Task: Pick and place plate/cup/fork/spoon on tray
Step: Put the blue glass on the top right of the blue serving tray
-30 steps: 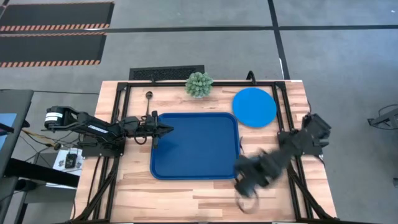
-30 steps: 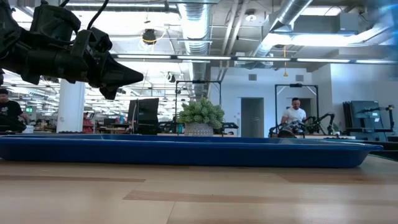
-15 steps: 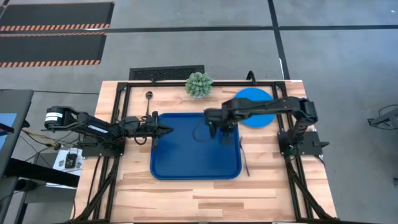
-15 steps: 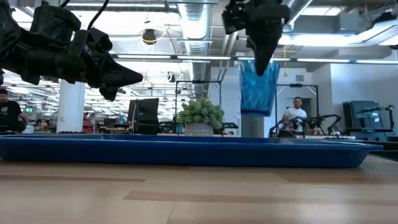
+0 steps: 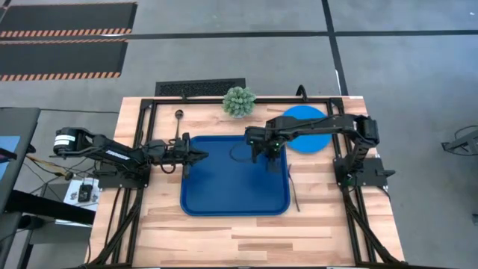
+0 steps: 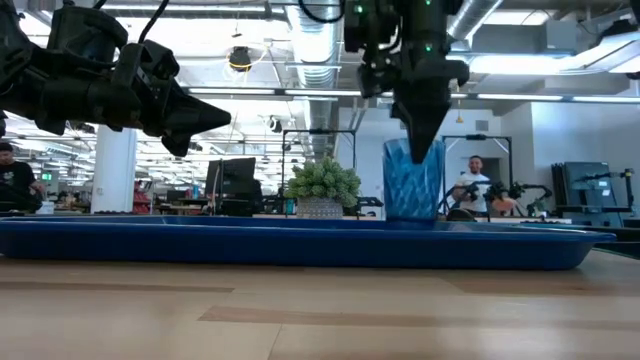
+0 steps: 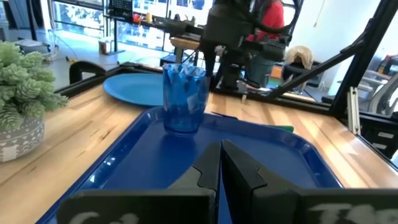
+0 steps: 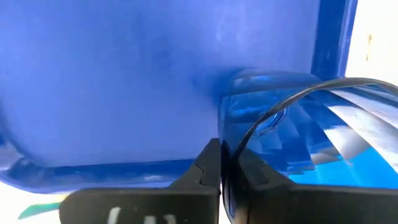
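Observation:
The translucent blue cup (image 6: 413,180) stands upright on the floor of the dark-blue tray (image 5: 224,198), in its far right part; it also shows in the left wrist view (image 7: 184,99). My right gripper (image 6: 420,150) is shut on the cup from above. My left gripper (image 5: 202,156) is shut and empty, above the tray's left rim. The round blue plate (image 5: 310,134) lies on the table beyond the tray's far right corner. The fork (image 5: 293,188) lies on the table right of the tray. The dark spoon (image 5: 179,123) lies on the table at the far left. My right gripper pinches the cup's wall at its rim (image 8: 244,142), one finger inside the cup and one outside. The fingers (image 6: 418,125) point down from above. The cup stands upright with its base on the tray's floor.
A small potted plant (image 5: 238,101) stands at the table's far edge, behind the tray. The black frame rails (image 5: 146,142) run along both sides of the table. Bare wood lies in front of the tray's near rim (image 5: 239,235).
My right gripper has swung from the table's near right part to over the tray's far right part, then gone down. The cup, hanging clear of the tray half a second ago, now stands on the tray's floor.

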Motion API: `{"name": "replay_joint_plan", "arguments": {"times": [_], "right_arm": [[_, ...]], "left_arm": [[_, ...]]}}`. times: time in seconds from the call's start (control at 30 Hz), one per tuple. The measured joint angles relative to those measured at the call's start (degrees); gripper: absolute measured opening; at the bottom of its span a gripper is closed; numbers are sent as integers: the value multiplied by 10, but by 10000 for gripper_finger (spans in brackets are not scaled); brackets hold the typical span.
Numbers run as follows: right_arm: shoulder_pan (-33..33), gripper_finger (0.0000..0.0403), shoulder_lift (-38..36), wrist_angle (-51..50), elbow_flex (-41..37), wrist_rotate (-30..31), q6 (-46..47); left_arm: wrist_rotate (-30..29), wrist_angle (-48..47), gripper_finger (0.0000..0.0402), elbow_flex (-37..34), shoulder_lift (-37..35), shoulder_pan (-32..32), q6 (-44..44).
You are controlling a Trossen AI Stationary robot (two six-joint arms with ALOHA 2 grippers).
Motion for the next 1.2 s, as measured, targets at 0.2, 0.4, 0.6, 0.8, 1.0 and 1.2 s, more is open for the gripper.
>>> {"name": "replay_joint_plan", "arguments": {"times": [0.2, 0.4, 0.6, 0.8, 1.0, 1.2], "right_arm": [[-27, 26, -1, 3, -19, -4, -31], [-35, 29, 0, 3, -28, -5, -45], [-36, 32, 0, 5, -28, -15, -56], [-47, 41, 0, 7, -28, -15, -55], [-46, 63, 0, 8, -28, -15, -54], [-45, 93, 0, 9, -28, 11, -50]], "left_arm": [[0, 0, 0, 0, 0, 0, 0], [0, 0, 0, 0, 0, 0, -1], [0, -2, 0, 0, 0, 0, -9], [0, -5, 0, 0, 0, 0, -10], [0, -6, 0, 0, 0, 0, -10], [0, -8, 0, 0, 0, 0, -10]]}}
